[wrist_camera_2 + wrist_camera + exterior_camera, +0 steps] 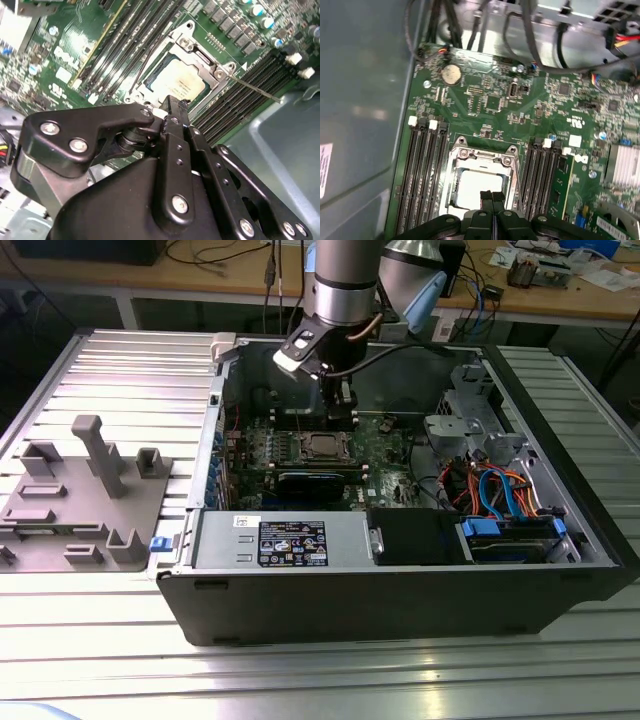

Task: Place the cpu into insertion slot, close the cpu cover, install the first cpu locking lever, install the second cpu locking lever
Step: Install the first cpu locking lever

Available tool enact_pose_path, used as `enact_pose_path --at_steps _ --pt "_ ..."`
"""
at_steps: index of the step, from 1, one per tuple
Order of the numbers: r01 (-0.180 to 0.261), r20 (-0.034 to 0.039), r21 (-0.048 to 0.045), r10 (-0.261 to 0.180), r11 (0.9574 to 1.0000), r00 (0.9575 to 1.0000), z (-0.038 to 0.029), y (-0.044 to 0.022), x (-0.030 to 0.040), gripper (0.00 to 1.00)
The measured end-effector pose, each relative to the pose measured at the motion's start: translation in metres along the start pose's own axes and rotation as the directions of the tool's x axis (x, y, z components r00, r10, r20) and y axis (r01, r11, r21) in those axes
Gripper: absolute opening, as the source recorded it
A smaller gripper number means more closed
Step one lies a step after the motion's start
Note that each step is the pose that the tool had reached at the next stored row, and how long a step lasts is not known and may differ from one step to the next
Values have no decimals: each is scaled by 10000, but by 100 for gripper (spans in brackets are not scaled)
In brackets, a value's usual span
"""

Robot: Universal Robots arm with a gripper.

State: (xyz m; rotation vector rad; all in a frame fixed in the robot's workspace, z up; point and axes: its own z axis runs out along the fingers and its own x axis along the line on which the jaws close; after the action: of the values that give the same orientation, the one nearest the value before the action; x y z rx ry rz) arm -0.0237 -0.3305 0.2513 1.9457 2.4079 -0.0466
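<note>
The cpu lies flat in the insertion slot, its pale metal top showing through the window of the cpu cover, which lies down over it. In the second wrist view the cpu sits inside the cover's frame. One thin lever rod sticks out past the memory slots and another runs along the opposite side. My gripper hangs just above the socket's edge, fingers shut together with nothing between them. It also appears in the exterior view and the second wrist view.
Long black memory slots flank the socket on both sides. The computer case's walls surround the board, with cables and a drive cage at the exterior view's right. A grey fixture lies on the table at the exterior view's left.
</note>
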Motion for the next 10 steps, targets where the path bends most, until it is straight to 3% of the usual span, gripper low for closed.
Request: enact_pose_path --at_steps 4,8,10 --pt "639 -2 -34 -639 9980 9980 0 0 0 11" --pt "995 -2 -54 -995 9950 9950 0 0 0 11" --pt "1336 -2 -73 -1336 9910 9910 0 0 0 11"
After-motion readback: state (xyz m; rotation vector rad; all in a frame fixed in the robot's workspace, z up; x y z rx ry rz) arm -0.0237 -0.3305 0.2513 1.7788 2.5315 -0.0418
